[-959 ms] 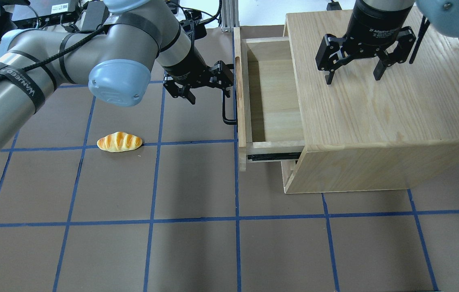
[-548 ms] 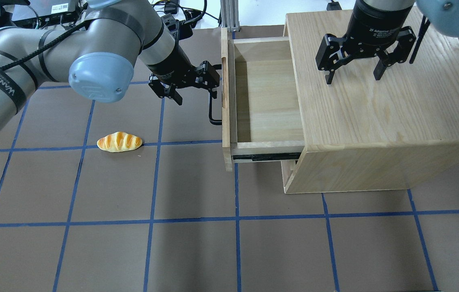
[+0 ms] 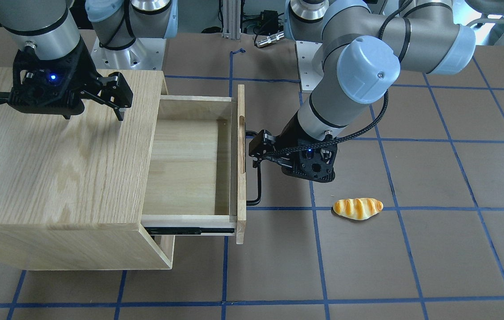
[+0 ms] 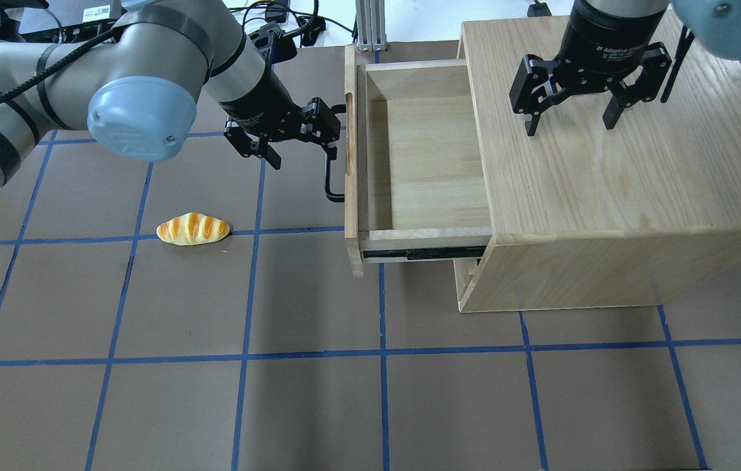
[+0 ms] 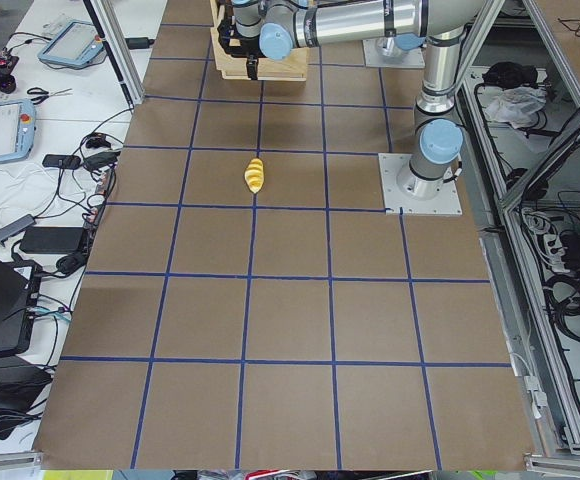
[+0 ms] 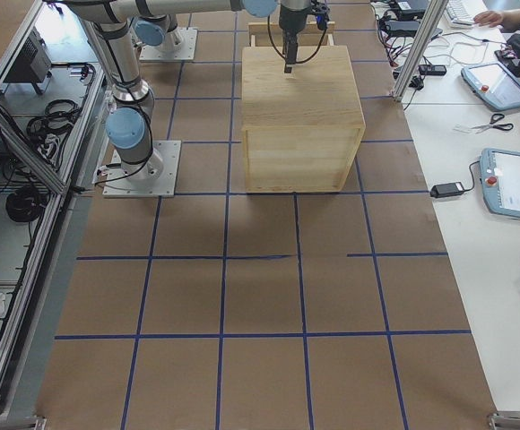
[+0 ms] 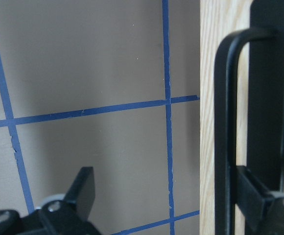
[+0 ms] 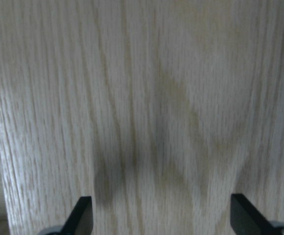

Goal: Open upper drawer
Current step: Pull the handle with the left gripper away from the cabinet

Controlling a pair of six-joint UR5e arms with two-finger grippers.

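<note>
Your left pincer (image 4: 301, 145) is spread wide, with one finger hooked behind the black bar handle (image 4: 329, 176) rather than clamped on it. The upper drawer (image 4: 422, 150) stands well out of the cabinet (image 4: 605, 196), toward the left. Pull level and straight along the rails so the finger doesn't slide off. Your right pincer (image 4: 571, 126), also spread, hangs over the cabinet top.

The cabinet (image 4: 605, 196) stands on the right half of the table (image 4: 148, 405), with the upper drawer (image 4: 422, 163) jutting from its side toward the left, handle (image 4: 329, 176) outermost. The left end effector (image 4: 303, 152) sits at that handle (partly tucked behind its bar), and the right end effector (image 4: 570, 127) hangs over the cabinet top. The bread roll (image 4: 193, 229) lies on the table left of the drawer, well apart.
</note>
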